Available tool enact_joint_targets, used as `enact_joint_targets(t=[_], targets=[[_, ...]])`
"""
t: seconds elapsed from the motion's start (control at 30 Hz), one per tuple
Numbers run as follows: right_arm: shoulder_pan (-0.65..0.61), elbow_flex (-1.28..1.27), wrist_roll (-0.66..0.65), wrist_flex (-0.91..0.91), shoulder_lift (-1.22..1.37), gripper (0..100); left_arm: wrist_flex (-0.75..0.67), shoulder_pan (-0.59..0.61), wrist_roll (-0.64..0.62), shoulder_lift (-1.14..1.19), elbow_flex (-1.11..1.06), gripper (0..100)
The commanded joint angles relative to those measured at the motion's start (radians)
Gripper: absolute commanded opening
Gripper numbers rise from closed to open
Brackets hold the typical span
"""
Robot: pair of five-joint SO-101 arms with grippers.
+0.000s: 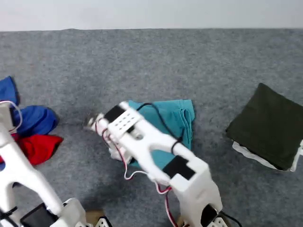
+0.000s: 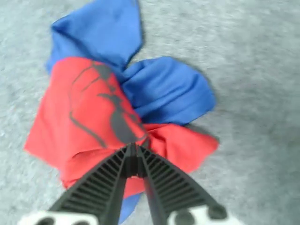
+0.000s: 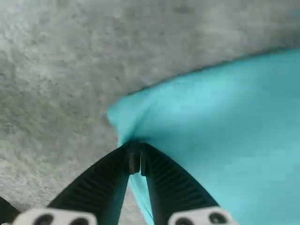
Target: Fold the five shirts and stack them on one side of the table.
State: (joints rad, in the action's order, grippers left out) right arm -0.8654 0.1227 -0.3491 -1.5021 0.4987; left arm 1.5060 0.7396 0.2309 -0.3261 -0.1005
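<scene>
On the mottled grey table [image 1: 142, 61], a plain teal shirt [image 1: 182, 118] lies in the middle, a dark green shirt [image 1: 267, 125] over a white shirt [image 1: 246, 152] at the right, and at the left a blue shirt [image 1: 33, 118] beside a red shirt [image 2: 93, 112] printed with dark grey lines, with the arms [image 1: 156, 146] white and black.

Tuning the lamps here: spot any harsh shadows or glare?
High view: even light, soft shadow along the dark green shirt, no glare. Left wrist view: faint shadow beside the red shirt. Right wrist view: teal shirt evenly lit, darker crease at its corner.
</scene>
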Motion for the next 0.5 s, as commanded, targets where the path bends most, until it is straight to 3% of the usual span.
enact_joint_targets(t=[0.0, 0.23, 0.47], targets=[[-0.064, 0.051, 0.005, -0.030, 0.015, 1.0, -0.018, 0.035, 0.006, -0.037, 0.031, 1], [-0.039, 0.095, 0.002, -0.044, -0.097, 1.0, -0.021, 0.048, 0.006, -0.037, 0.031, 1], [0.130, 0.210, 0.008, -0.113, -0.122, 0.9, -0.021, 0.048, 0.006, -0.037, 0.031, 1]])
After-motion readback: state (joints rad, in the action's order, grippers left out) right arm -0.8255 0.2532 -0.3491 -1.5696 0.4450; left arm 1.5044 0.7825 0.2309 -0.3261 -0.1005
